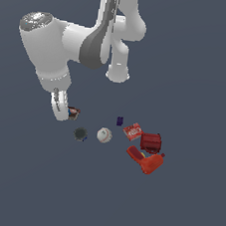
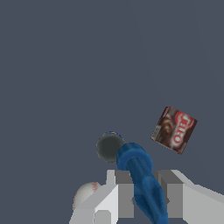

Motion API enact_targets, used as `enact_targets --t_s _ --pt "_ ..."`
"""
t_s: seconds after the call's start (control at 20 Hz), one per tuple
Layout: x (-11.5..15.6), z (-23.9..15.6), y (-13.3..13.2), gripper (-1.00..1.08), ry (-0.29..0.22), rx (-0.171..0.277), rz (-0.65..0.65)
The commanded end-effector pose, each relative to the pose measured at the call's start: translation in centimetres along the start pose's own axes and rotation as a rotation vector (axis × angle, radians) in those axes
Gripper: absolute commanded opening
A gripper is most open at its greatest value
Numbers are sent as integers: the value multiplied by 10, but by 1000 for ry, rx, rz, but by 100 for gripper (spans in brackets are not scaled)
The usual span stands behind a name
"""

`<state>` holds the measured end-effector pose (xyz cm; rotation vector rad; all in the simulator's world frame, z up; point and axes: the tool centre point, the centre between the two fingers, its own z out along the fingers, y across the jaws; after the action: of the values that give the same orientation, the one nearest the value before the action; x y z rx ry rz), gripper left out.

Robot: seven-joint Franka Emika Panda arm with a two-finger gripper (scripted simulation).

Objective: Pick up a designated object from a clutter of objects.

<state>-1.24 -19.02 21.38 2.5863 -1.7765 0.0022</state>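
**Setting: bare simulated test scene, no real room**

The location is a rendered simulation space. The ground (image 1: 183, 214) is one flat, uniform slate-blue plane filling both views, with no edges, corners, walls or furniture visible. A white robot arm (image 1: 57, 48) with smooth, untextured shading hangs over it. Household and workshop items sit loose near the middle: a red drill (image 1: 149, 163), dark-red mug (image 1: 150, 142), red box (image 1: 132, 131), white baseball (image 1: 104, 135).
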Motion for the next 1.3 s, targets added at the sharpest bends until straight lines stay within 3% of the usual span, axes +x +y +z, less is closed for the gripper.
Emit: enact_targets --t_s 0.0,0.65,1.25 --pt "8 -22 -9 -100 0 -1 0" --pt "41 -114 -50 -100 -2 1 -2" --pt "63 -169 -77 -100 -3 2 -3"
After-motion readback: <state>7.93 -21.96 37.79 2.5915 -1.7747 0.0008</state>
